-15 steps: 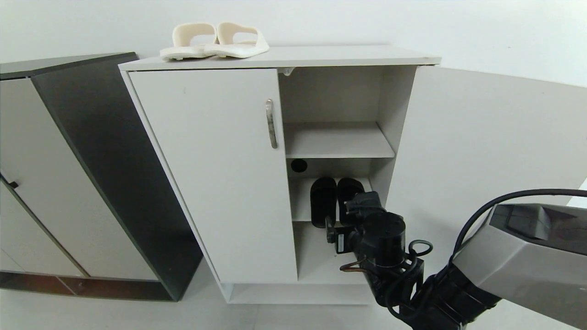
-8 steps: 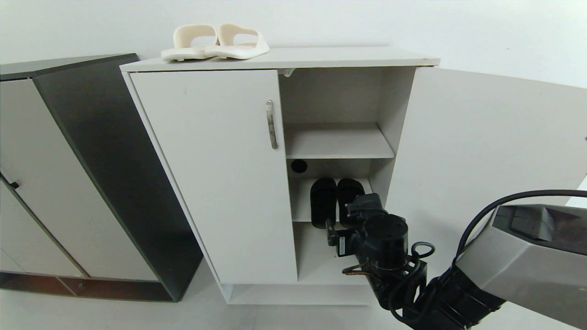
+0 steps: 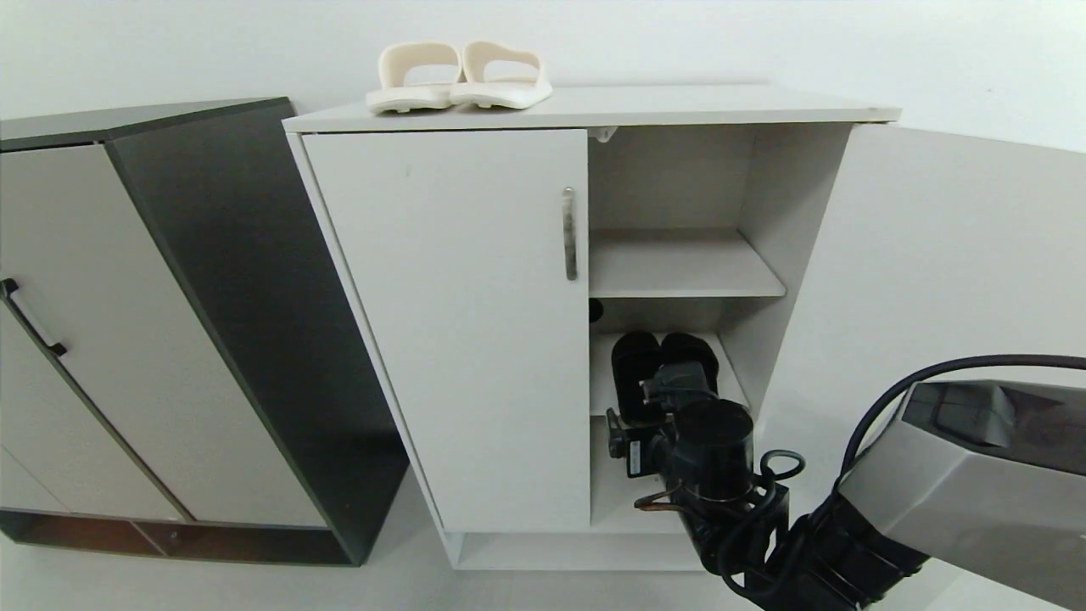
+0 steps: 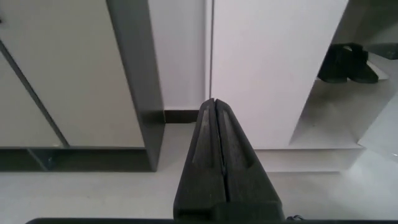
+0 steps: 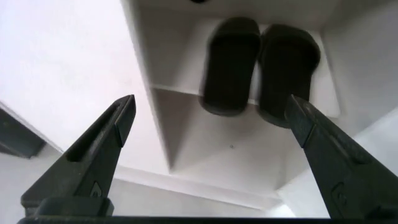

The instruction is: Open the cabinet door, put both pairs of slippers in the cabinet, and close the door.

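Right pincer (image 5: 209, 109) is wide open and empty, black slippers (image 5: 230, 62) already shelved, and the camera just swung sideways, so the cream slippers (image 3: 458, 76) atop the cabinet (image 3: 679, 106) look next.

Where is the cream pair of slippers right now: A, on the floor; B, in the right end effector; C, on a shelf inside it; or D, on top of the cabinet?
D: the cream slippers lie on the cabinet top, while the black slippers sit on a shelf inside.
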Robot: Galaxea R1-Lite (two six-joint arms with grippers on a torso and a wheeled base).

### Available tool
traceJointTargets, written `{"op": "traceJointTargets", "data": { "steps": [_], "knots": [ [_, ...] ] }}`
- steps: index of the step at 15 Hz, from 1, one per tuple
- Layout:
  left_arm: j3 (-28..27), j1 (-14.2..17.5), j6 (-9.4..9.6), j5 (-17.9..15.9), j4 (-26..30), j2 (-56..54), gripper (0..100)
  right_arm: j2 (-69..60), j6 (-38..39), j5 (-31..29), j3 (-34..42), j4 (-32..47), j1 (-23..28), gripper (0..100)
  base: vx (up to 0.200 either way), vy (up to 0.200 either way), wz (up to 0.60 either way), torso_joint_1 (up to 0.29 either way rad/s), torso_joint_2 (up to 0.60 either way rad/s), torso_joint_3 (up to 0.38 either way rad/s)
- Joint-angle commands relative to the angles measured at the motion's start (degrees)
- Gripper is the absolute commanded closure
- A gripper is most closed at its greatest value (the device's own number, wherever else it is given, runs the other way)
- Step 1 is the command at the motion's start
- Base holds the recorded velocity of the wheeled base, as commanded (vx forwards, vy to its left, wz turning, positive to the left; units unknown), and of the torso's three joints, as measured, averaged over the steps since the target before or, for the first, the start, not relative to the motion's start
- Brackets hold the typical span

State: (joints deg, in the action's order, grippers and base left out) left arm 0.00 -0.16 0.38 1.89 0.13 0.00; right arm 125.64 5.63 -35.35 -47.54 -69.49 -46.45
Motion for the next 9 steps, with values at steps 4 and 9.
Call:
{"op": "traceJointTargets", "data": {
  "steps": [4,9],
  "knots": [
    [0.0,0.0,-0.03,0.1,0.0,0.1,100,0.3,-0.4,0.1,0.4,0.1,0.0,0,0.000,0.200,0.00,0.002,0.00,0.002],
    [0.0,0.0,-0.03,0.0,0.0,0.1,100,0.0,-1.6,2.0,2.9,-1.0,0.0,0,0.000,0.200,0.00,0.004,0.00,0.002]
  ]
}}
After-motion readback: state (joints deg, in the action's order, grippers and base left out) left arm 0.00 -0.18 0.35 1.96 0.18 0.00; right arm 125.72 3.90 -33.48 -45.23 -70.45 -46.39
